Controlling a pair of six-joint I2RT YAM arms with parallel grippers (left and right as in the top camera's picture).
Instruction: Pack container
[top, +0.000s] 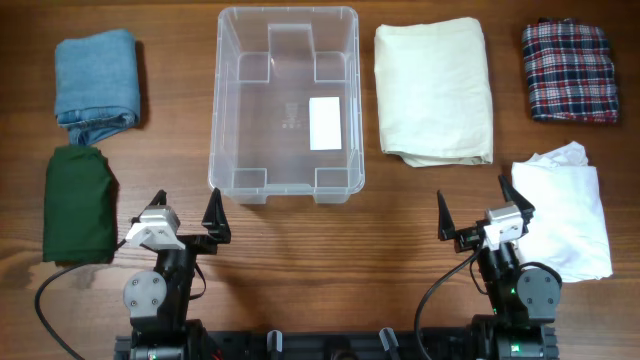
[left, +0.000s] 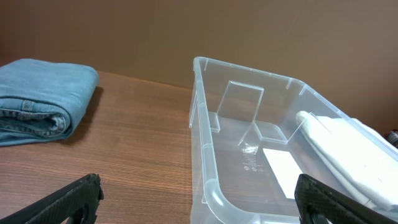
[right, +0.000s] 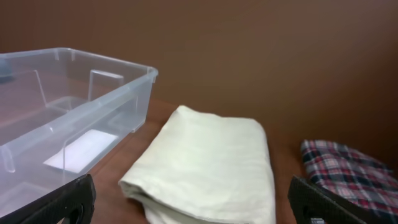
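We see a clear tub (top: 260, 120) with a white label (top: 325, 123) on its base. The left claw (top: 187, 208) and right claw (top: 478, 208) stand open, partly cut off in the wrist views.

A brown wooden table (top: 330, 255) with fine grain running left to right fills the whole overhead frame in a warm reddish tone. In both wrist views the tabletop takes up the lower part of the frame. Behind its far edge a plain matte brown wall (right: 261, 56) fills the upper part. The light is soft and even, and shadows on the wood are faint.
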